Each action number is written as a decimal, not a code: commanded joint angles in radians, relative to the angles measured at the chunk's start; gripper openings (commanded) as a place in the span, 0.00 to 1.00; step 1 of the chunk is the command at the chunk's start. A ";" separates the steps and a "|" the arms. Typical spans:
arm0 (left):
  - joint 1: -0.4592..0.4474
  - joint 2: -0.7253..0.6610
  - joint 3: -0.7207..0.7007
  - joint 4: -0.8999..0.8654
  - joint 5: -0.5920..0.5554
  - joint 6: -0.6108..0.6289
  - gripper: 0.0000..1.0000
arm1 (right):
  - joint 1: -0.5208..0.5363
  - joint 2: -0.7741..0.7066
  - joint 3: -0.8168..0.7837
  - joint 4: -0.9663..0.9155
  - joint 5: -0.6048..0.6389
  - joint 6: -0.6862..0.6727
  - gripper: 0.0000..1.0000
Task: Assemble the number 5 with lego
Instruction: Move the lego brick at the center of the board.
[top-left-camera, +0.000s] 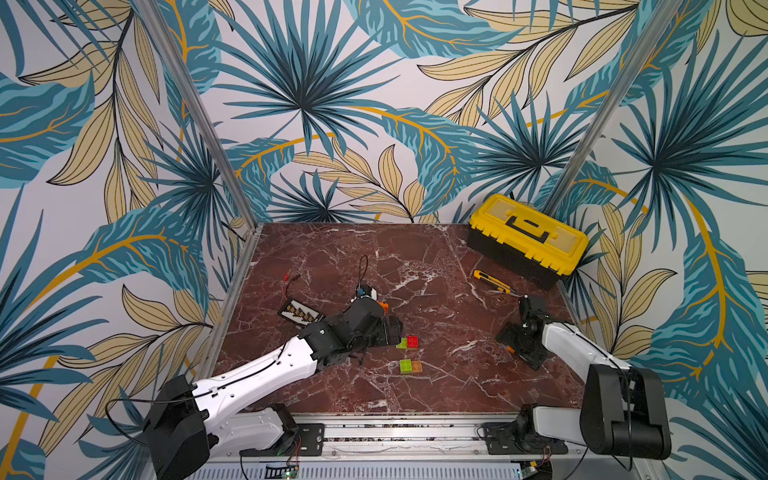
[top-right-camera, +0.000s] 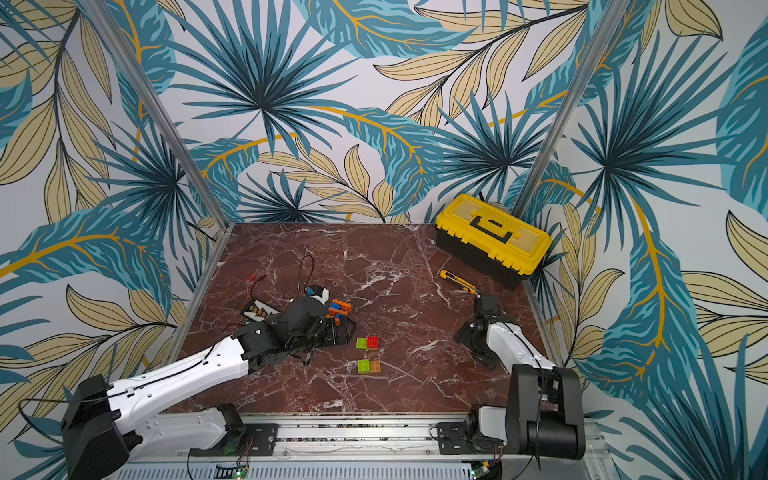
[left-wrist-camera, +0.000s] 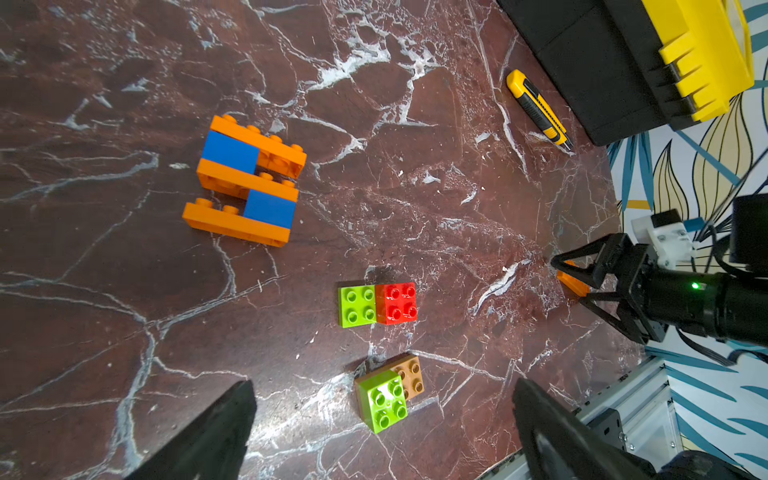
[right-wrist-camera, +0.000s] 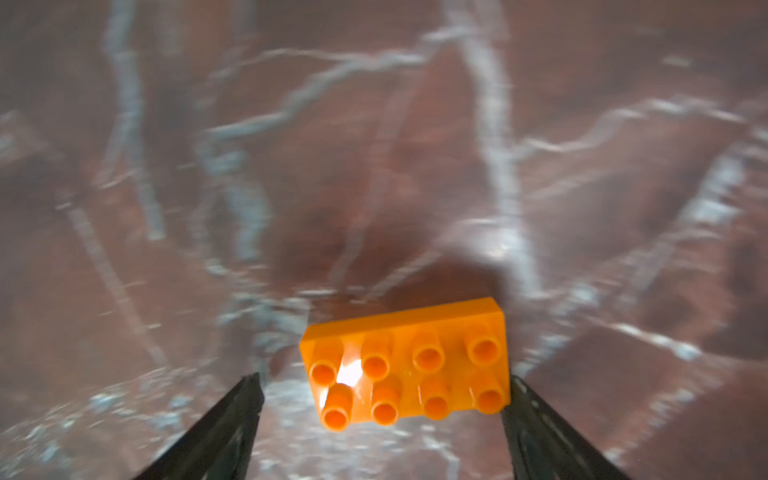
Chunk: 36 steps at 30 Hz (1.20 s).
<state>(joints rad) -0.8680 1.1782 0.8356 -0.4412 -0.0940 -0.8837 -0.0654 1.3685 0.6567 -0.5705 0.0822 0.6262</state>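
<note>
- The desk (top-left-camera: 436, 386) is red-brown marble. It is walled at the back and both sides, with a metal rail along its near edge.
- A yellow-lidded toolbox (top-left-camera: 528, 237) fills the far right corner, so that corner gives me no room.
- My left arm (top-left-camera: 257, 370) reaches in from the near left to the middle of the desk. My left jaws are spread as wide as they go, their fingers (left-wrist-camera: 216, 432) well apart, and they hold and touch nothing.
- My right arm (top-left-camera: 569, 345) bends down close to the desk's right edge. My right jaws are open and low on the marble, either side of an orange oblong (right-wrist-camera: 409, 365). One finger (right-wrist-camera: 540, 432) is right at the brick's end, and the opposite finger stands clear of it, so nothing is gripped.
- The orange-and-blue build (left-wrist-camera: 245, 183) sits just beyond my left jaws. It has three orange oblongs with two blue squares between them at opposite ends.
- A black board (top-left-camera: 300, 312) lies near the left edge, behind my left wrist.
- A utility knife (top-left-camera: 494, 284) lies between the toolbox and my right arm.
- A lime-green square (left-wrist-camera: 358, 305) touches a red square (left-wrist-camera: 397, 302), near my left jaws.
- A second lime-green square (left-wrist-camera: 384, 401) sits on part of a tan brick (left-wrist-camera: 411, 376), nearer the rail.
- Bare marble lies open between these loose pairs and my right jaws, and along the near edge.
</note>
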 joint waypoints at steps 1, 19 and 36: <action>-0.002 -0.014 -0.032 0.015 -0.022 -0.006 1.00 | 0.094 0.082 0.029 -0.001 -0.104 -0.063 0.91; 0.000 -0.048 -0.084 0.058 -0.036 -0.006 1.00 | 0.033 0.000 0.054 -0.014 0.006 -0.038 0.98; 0.000 -0.088 -0.123 0.075 -0.059 -0.021 1.00 | 0.036 0.205 0.164 0.050 -0.140 -0.101 0.90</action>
<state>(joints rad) -0.8680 1.1034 0.7395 -0.3813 -0.1387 -0.9039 -0.0284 1.5242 0.8047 -0.5362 0.0097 0.5549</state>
